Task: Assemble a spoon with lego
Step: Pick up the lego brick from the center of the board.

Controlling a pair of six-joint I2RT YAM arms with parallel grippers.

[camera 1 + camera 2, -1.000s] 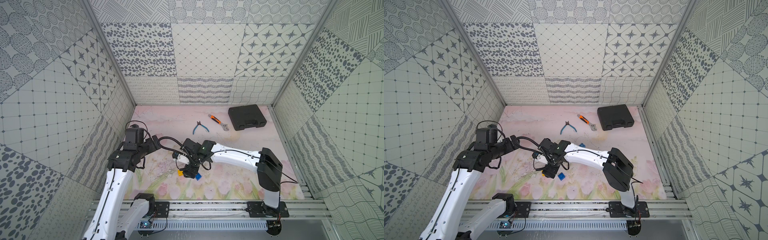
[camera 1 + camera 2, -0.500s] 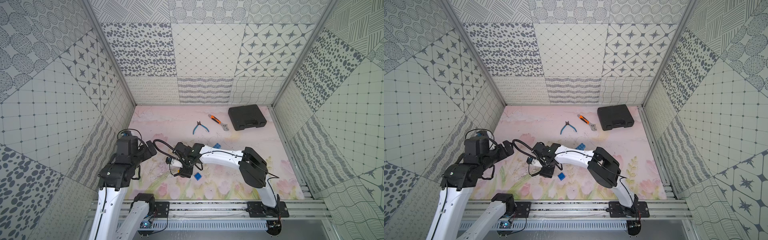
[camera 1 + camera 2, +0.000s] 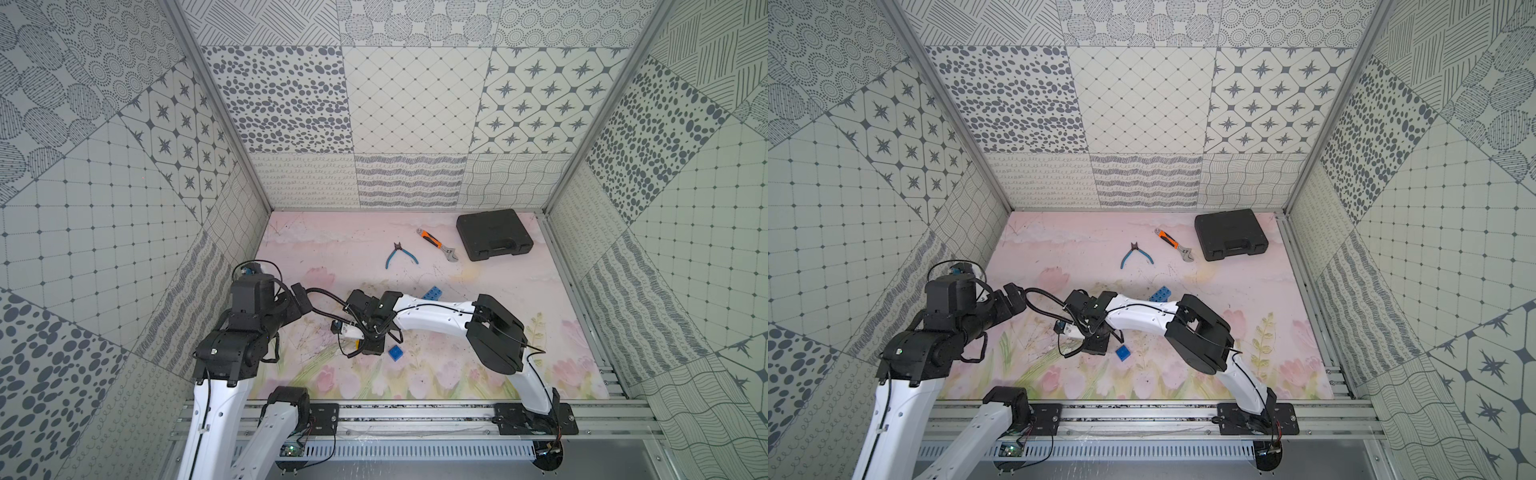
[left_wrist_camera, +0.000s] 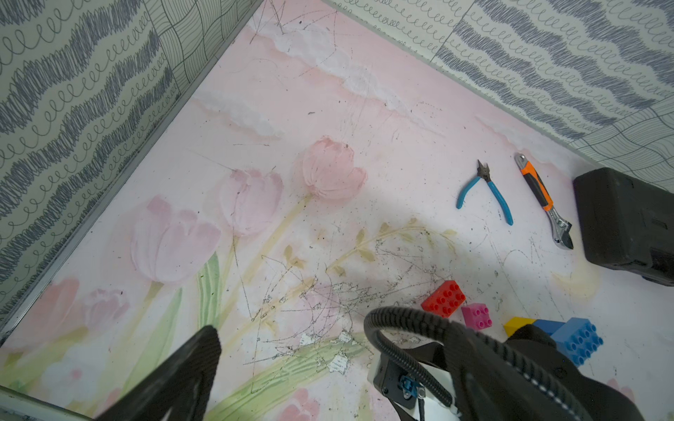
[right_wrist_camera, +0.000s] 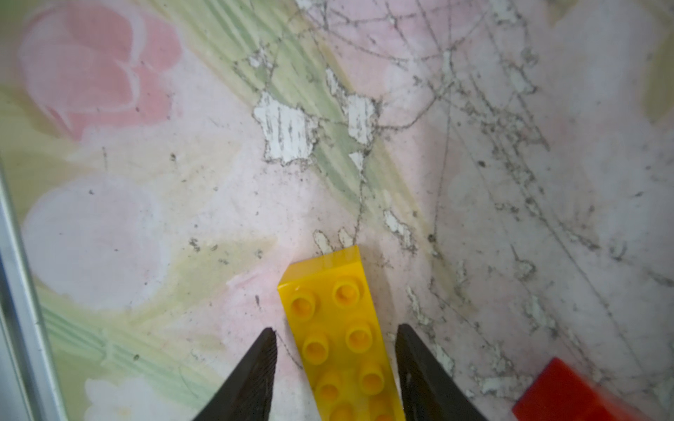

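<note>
**Counting bricks and tools**

Seven bricks are showing: one red (image 4: 443, 299), one pink (image 4: 476, 317), two yellow (image 5: 339, 335) (image 4: 516, 325), two dark blue (image 3: 396, 352) (image 4: 547, 325), one light blue (image 4: 580, 340). One pliers (image 3: 398, 249), one wrench (image 3: 437, 245) and one case (image 3: 494, 235) are also showing.

We note the left arm (image 3: 226, 353) folded high, elbow raised, wrist turned inward. The left tool (image 3: 300, 296) hangs in the air, spread wide as far as we can judge: both fingers show in its wrist view. The right arm (image 3: 432, 320) reaches low across the middle. The right tool (image 5: 335, 330) points downward, fingers (image 5: 255, 368) partly apart.
</note>
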